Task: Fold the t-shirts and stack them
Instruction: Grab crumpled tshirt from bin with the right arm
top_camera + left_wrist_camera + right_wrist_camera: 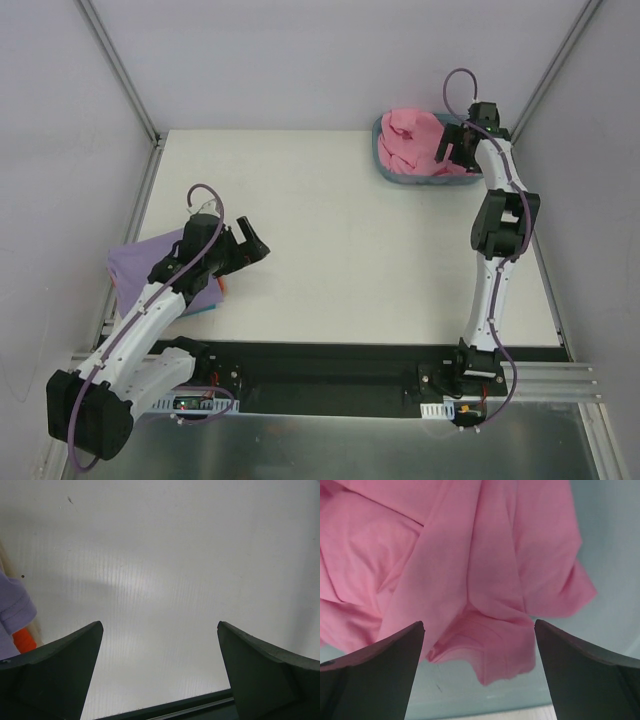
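The pink t-shirt [408, 138] lies crumpled in a teal tub [384, 160] at the table's far right. My right gripper [450, 152] hangs open just over it. In the right wrist view the pink t-shirt [470, 555] fills the space ahead of the open right gripper [479, 624], with a fold hanging between the fingers but not pinched. The lavender t-shirt [140, 265] lies folded at the table's left edge. My left gripper [256, 248] is open to its right, over bare table. A lavender t-shirt hem [12, 607] shows left of the open left gripper [160, 625].
The teal tub's floor [610, 555] shows around the pink cloth. An orange piece [220, 290] peeks out beside the lavender shirt and is seen as the orange piece [24, 639] in the left wrist view. White walls enclose the white table [340, 260].
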`<state>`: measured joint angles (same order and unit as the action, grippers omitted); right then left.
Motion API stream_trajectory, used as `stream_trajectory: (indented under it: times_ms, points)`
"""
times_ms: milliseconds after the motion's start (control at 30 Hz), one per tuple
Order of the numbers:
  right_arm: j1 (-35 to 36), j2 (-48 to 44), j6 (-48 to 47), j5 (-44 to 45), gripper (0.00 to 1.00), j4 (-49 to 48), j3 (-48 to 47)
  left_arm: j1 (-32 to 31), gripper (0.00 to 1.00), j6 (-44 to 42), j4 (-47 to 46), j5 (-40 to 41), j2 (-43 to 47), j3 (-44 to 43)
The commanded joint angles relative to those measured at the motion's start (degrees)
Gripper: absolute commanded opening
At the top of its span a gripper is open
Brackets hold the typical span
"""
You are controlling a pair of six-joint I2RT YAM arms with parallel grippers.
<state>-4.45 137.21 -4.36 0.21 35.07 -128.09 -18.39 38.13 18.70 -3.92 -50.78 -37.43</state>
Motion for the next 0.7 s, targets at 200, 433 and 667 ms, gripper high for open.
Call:
stream_trajectory:
  times_ms: [200,433,667]
  points:
    - [2.25,4.91,-2.23,-1.96,0.97,0.35,-3.30,-0.33,0.99,0.89,-1.82,-0.74,-2.74,-2.47]
    - [2.25,6.41,-1.97,-3.90,0.77,0.26,-4.09,-0.33,0.99,0.98,-2.00,-0.38,-2.30,-2.38]
    - [2.16,4.74,-0.04,-5.74,0.15,-0.61,-4.71,-0.33,0.99,0.98,-2.09,-0.29,-1.43,-2.38]
